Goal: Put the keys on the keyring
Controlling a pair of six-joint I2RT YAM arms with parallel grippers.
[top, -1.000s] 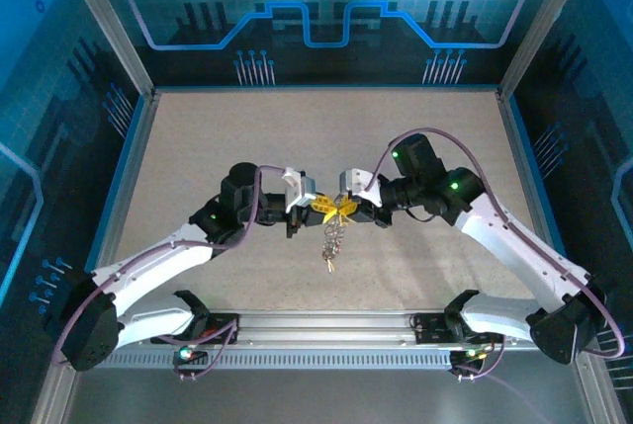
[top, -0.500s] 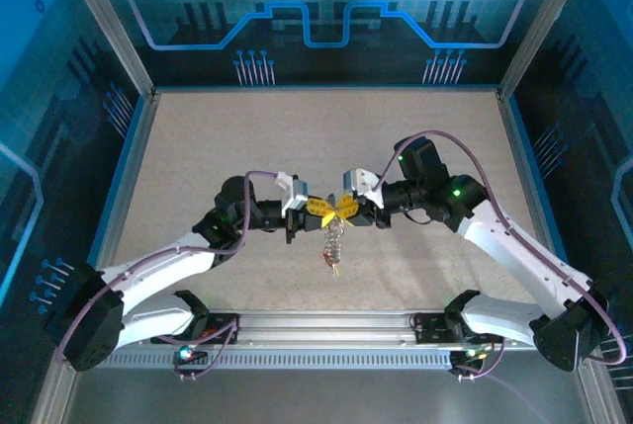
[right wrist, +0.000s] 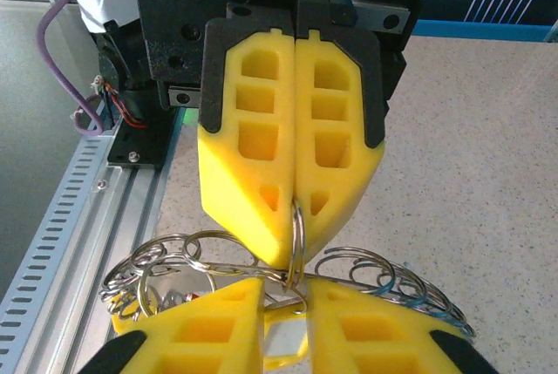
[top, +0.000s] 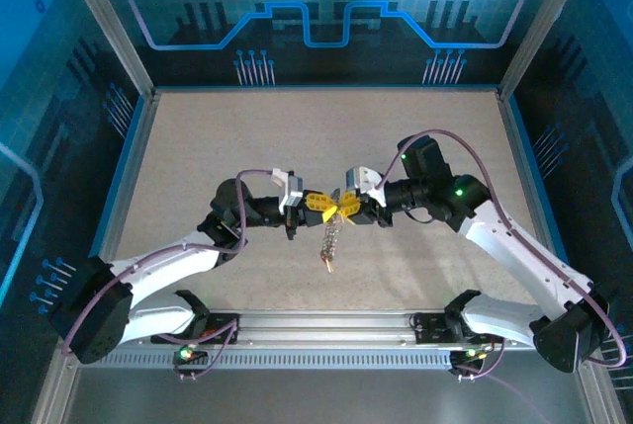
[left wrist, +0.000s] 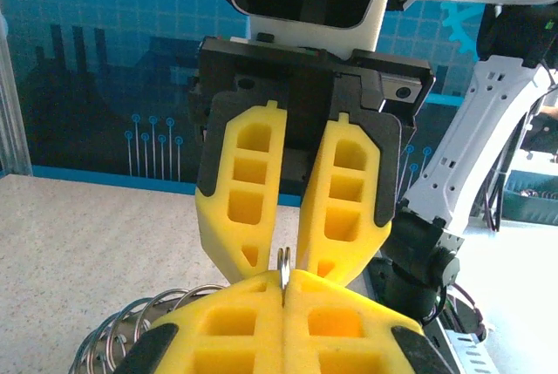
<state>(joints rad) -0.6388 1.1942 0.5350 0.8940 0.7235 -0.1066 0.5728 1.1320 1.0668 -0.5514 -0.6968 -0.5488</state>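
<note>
Bending inward, left arm (top: 168, 266), right arm (top: 514, 246), jaws tip-to-tip at keyring (right wrist: 298, 236)

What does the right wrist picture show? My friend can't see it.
The left gripper, yellow fingers shut, pinches the thin keyring edge-on. The right gripper has its fingers slightly apart on either side of the ring, with silvery loops strung beside them above a speckled table.

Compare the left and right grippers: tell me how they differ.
The left gripper has its fingers pressed together, pinching the keyring; the right gripper has its fingers parted, the ring in the gap. The left reaches in from the left, the right from the right. Both have yellow fingers.
</note>
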